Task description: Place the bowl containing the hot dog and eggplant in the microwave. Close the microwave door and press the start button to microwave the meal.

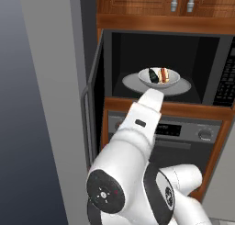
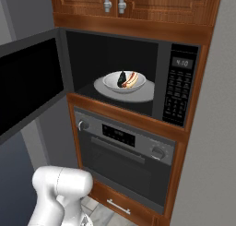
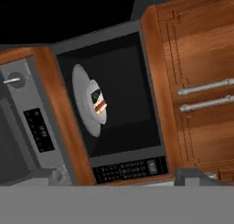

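Observation:
The shallow pale bowl (image 1: pixel 159 78) (image 2: pixel 124 81) (image 3: pixel 97 104) sits on the round turntable (image 1: pixel 179 88) inside the microwave (image 1: pixel 224 59) (image 2: pixel 184 50). In it lie the hot dog (image 1: pixel 164 75) (image 2: pixel 131 78) (image 3: pixel 100 108) and the dark eggplant (image 1: pixel 153 75) (image 2: pixel 121 79) (image 3: pixel 95 96) side by side. The microwave door (image 1: pixel 94 95) (image 2: pixel 27 86) stands swung wide open to the left, its bar handle (image 1: pixel 86 123) facing outward. My gripper (image 3: pixel 116 177) is open and empty, back from the cavity and facing it with the hand rolled sideways. The keypad strip (image 2: pixel 177 93) (image 3: pixel 130 169) runs along the microwave's right side.
A steel oven (image 1: pixel 183 132) (image 2: pixel 124 146) with knobs and a display sits directly below the microwave. Wooden cabinets (image 1: pixel 137 1) (image 2: pixel 152 3) with bar handles hang above. A grey wall panel (image 1: pixel 46 104) stands left of the open door. A wooden drawer (image 2: pixel 120 204) lies under the oven.

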Robot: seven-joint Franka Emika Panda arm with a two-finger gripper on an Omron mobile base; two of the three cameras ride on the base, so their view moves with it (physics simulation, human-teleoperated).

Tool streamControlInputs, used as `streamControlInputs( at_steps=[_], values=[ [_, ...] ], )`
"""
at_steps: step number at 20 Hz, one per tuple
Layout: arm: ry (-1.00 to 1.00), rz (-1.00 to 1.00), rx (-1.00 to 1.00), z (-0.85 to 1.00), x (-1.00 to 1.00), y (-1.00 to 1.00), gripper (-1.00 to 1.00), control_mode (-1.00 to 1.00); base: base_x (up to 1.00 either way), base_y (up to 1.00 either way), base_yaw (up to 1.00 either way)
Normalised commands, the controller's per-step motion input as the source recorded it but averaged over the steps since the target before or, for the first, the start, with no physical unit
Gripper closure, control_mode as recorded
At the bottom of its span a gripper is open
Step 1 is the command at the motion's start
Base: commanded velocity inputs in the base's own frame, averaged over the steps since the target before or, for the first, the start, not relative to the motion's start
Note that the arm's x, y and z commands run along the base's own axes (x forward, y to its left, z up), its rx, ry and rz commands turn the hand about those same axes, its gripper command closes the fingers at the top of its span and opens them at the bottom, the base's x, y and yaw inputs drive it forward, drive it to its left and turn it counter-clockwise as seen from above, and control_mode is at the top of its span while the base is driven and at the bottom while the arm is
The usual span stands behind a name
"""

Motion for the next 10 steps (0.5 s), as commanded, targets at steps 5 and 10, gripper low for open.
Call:
streamControlInputs(
  at_steps=[5,10],
  values=[
    [0.0,-0.02,-0.49,0.0,-0.13,1.0,-1.0,-1.0,0.0,0.0,0.0],
    [0.0,-0.05,-0.39,-0.11,-0.01,1.0,-1.0,-1.0,0.0,0.0,0.0]
  ],
)
